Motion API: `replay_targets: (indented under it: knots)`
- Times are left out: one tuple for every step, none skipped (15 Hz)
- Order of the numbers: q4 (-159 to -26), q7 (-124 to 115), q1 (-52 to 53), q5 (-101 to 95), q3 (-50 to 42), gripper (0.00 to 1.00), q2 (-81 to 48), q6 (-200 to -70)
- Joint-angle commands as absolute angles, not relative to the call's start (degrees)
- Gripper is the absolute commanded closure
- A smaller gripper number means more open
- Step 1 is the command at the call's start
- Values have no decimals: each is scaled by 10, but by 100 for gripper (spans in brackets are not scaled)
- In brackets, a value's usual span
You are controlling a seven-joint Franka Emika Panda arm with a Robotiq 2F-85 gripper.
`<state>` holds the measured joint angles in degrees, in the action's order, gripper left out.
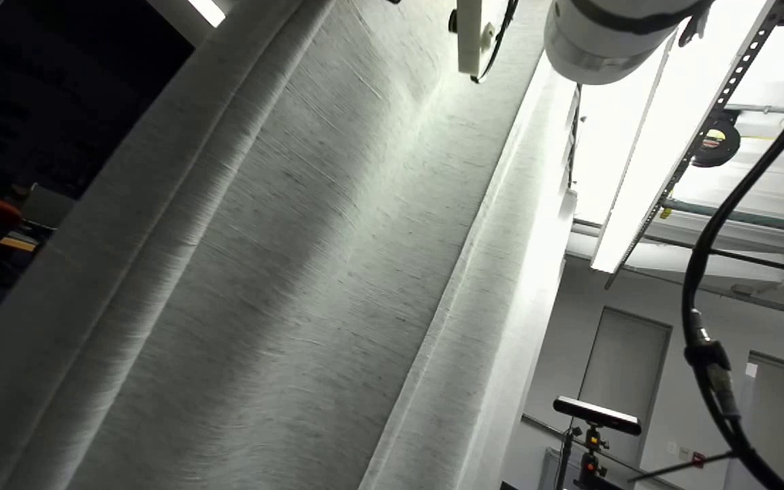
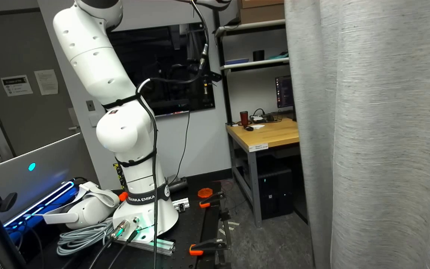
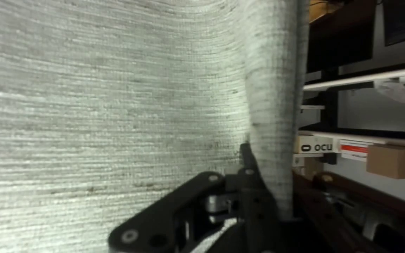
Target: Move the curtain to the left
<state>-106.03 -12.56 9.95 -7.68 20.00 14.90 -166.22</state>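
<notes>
Curtain (image 2: 390, 134) hung near the arm (image 2: 120, 127), claw (image 3: 271, 168) pinching its edge fold; it looked soft, limp, not fragile, probably light locally but draggy overall, so that edge seemed the best hold.

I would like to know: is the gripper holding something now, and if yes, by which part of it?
Yes, the curtain, by a narrow fold at its side edge: in the wrist view, the gripper has its jaws closed on that fold.
</notes>
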Motion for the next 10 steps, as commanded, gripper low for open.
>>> replay_targets:
  knots:
    - [-1110,-120,144,-61,239,99,152,-1645]
    - [-1109,-121,150,-61,248,99,156,-1645]
    - [-1112,-125,153,-64,257,99,163,-1640]
    - [-1115,-130,155,-68,269,99,167,-1635]
    - [-1116,-136,157,-72,284,99,163,-1632]
    - [-1113,-146,157,-81,300,99,157,-1631]
    - [-1104,-155,153,-85,316,99,153,-1628]
    - [-1100,-162,149,-87,328,99,155,-1627]
    - [-1101,-167,147,-88,338,99,159,-1628]
    - [-1102,-169,147,-87,345,99,163,-1629]
